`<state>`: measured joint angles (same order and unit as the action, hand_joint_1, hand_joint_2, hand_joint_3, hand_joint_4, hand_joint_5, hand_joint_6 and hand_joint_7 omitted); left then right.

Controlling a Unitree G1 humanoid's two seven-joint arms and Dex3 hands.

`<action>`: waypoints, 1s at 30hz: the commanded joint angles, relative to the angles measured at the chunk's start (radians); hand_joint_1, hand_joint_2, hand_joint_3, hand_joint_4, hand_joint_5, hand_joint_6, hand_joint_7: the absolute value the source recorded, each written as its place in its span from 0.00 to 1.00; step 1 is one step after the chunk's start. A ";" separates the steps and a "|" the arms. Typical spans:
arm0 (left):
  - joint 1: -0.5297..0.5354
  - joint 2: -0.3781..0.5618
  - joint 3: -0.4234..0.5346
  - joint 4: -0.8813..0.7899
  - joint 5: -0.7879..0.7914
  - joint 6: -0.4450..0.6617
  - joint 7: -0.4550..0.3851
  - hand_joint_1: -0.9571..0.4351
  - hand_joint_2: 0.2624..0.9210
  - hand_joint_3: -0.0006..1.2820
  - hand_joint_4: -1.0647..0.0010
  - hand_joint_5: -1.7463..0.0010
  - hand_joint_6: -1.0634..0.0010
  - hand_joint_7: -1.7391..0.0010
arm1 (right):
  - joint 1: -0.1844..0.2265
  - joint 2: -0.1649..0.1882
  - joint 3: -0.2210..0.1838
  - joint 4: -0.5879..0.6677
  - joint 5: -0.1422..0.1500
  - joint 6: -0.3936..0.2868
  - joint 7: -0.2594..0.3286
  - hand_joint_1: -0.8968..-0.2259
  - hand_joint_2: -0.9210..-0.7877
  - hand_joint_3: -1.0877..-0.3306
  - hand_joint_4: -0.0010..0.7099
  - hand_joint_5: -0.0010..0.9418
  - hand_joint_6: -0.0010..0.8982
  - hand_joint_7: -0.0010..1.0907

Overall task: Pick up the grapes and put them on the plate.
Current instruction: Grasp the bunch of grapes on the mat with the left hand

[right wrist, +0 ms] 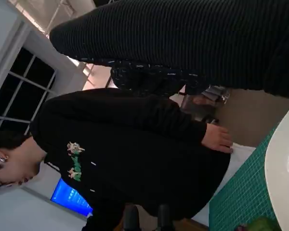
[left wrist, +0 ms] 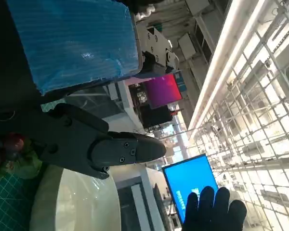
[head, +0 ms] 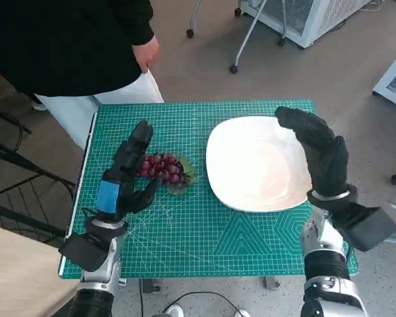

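A bunch of dark red grapes (head: 164, 168) with a green leaf lies on the green cutting mat, left of the white plate (head: 256, 163). My left hand (head: 127, 173) hovers well above the table, left of the grapes, fingers spread and holding nothing. In the left wrist view the grapes (left wrist: 5, 148) show behind a black finger (left wrist: 101, 147), with the plate's rim (left wrist: 82, 202) below. My right hand (head: 320, 153) hovers over the plate's right edge, fingers extended and empty. The right wrist view shows the plate's edge (right wrist: 282, 175).
The green mat (head: 198, 238) covers the small table. A person in a black top (head: 72, 46) stands at the table's far left corner, one hand (head: 147, 51) hanging near the edge. Chair legs and a white unit stand on the floor beyond.
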<state>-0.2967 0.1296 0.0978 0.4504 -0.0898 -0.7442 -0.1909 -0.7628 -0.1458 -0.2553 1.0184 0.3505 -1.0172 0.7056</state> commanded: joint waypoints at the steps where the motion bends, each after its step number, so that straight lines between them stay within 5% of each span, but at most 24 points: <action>1: 0.000 0.000 0.003 -0.004 -0.008 -0.008 -0.002 0.30 1.00 0.25 0.73 1.00 0.69 1.00 | 0.001 0.003 -0.001 0.014 -0.002 0.003 0.012 0.53 0.00 0.70 0.35 0.00 0.24 0.01; 23: -0.001 0.015 0.012 -0.015 0.002 0.005 0.007 0.29 1.00 0.24 0.73 1.00 0.69 1.00 | 0.003 0.005 0.000 0.003 0.004 0.007 0.021 0.53 0.00 0.70 0.35 0.00 0.24 0.01; 30: -0.007 0.103 0.017 -0.084 0.172 0.109 0.077 0.29 1.00 0.22 0.74 1.00 0.70 1.00 | 0.002 0.007 0.000 0.004 0.006 0.012 0.030 0.53 0.00 0.70 0.35 0.00 0.24 0.01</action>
<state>-0.2967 0.1761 0.1076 0.4236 0.0008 -0.6972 -0.1433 -0.7644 -0.1424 -0.2557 1.0189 0.3519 -1.0167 0.7223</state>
